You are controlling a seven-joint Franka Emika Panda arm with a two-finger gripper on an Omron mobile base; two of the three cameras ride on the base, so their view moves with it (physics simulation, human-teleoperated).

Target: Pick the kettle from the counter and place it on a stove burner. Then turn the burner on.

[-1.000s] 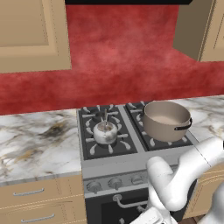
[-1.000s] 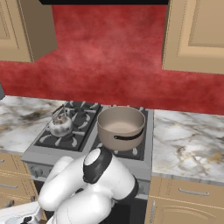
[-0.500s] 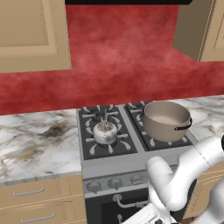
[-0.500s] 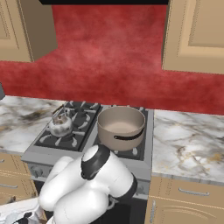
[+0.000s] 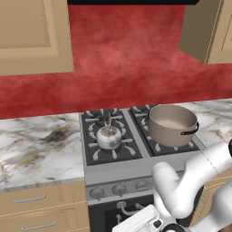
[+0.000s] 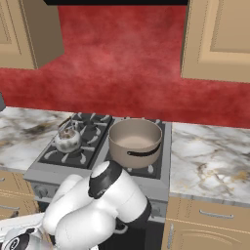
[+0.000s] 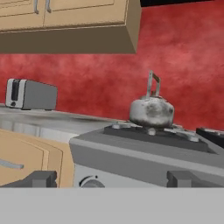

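Kettle (image 5: 108, 137): small, squat, silvery, thin upright handle. It stands on the front-left stove burner (image 5: 109, 140), upright, resting on the black grate. In the hand view the kettle (image 7: 151, 109) sits above and a little right of the gripper, up on the stove top, well apart from it.

Gripper (image 7: 111, 179): two dark finger tips (image 7: 41, 179) rise at the bottom of the hand view, far apart from each other, nothing between them. It is low, in front of the stove's grey front panel, level with a round knob (image 7: 90, 183) that shows just between the tips. From the left base view the hand is partly visible at the bottom edge, below the row of knobs; the tips themselves cannot be made out there.

Pot (image 5: 172, 124): large, tan, dark side handles, on the right-hand burner, beside the kettle and apart from it. The right base view shows its open inside (image 6: 135, 141).

Counter (image 5: 36, 149): marble slab, dark and brownish veins, left of the stove over tan drawers; a second stretch (image 6: 210, 166) lies right of the stove.

Toaster (image 7: 30, 94): silver-grey box with dark end, far to the gripper's left on the counter, against the red wall (image 7: 183, 65).

Wall cupboards (image 5: 31, 36): tan, above the counter.
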